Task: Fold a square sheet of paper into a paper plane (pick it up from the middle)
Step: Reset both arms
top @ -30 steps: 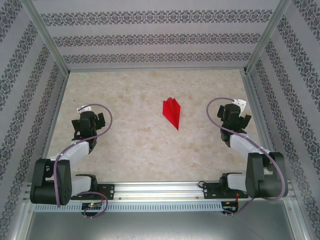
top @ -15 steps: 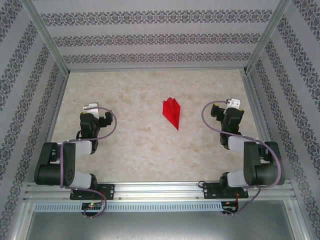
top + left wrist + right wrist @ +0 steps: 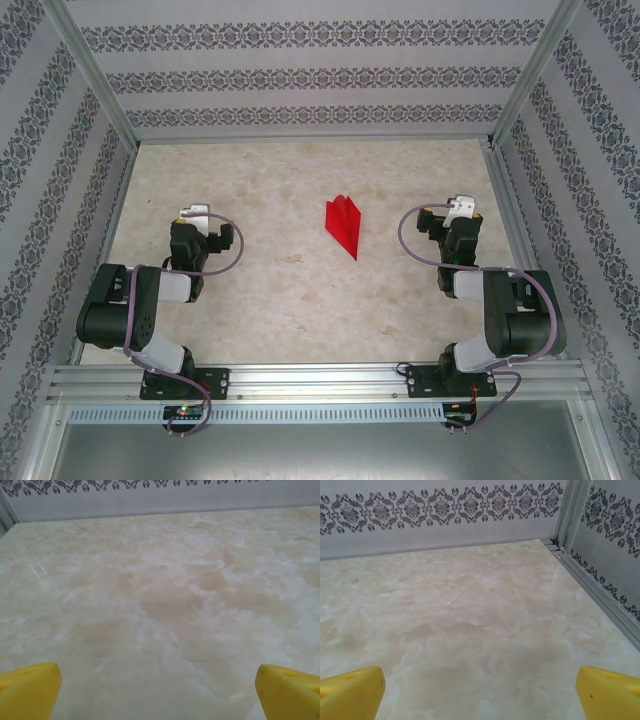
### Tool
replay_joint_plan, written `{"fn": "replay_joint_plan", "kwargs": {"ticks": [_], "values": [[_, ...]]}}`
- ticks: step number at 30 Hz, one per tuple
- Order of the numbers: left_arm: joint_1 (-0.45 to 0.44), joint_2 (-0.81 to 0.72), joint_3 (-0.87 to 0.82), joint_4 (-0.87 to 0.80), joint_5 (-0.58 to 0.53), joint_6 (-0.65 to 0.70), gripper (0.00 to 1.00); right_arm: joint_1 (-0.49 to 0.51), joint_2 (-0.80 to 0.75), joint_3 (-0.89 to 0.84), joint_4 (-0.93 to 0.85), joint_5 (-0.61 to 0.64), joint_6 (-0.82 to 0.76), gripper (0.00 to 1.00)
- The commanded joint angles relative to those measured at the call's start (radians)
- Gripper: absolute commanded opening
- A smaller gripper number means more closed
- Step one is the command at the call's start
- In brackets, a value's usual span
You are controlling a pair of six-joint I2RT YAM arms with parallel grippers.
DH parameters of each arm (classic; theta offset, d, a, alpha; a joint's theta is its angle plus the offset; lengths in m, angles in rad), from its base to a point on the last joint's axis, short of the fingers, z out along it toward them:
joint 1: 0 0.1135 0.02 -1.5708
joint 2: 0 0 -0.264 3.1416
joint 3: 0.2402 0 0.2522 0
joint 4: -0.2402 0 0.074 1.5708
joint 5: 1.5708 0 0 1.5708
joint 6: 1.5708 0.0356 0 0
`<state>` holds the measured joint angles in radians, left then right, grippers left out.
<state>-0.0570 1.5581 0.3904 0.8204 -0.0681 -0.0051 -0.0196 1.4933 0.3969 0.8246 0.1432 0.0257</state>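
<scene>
Over the last second I have seen both arms reach a little farther out from their bases, while the paper plane (image 3: pixel 344 225) has not shifted on the counter (image 3: pixel 280 290). The left end effector (image 3: pixel 200 222) and the right end effector (image 3: pixel 455 215) are both spread as wide as they go and hold nothing. In each wrist view the yellow fingers (image 3: pixel 30 690) sit at the bottom corners with only bare marbled surface between them. The plane lies between the two end effectors, to the right of the left one and to the left of the right one, well apart from both, nose toward me. I judge the folding finished. The next move calls only for settling the arms at rest, clear of the plane.
</scene>
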Motion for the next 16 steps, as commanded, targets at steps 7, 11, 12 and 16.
{"fn": "replay_joint_plan", "kwargs": {"ticks": [7, 11, 12, 16], "values": [[-0.014, 0.002, 0.026, 0.006, 0.003, 0.033, 1.0, 0.01, 0.007, -0.007, 0.047, -0.018, -0.015, 0.98], [-0.014, 0.005, 0.031, -0.001, 0.004, 0.034, 1.0, 0.01, 0.006, -0.008, 0.047, -0.017, -0.015, 0.98], [-0.014, 0.005, 0.03, -0.001, 0.003, 0.034, 1.0, 0.01, 0.008, -0.007, 0.047, -0.017, -0.015, 0.98], [-0.014, 0.006, 0.028, 0.004, 0.007, 0.035, 1.0, 0.008, 0.001, -0.034, 0.087, -0.116, -0.04, 0.98]]}}
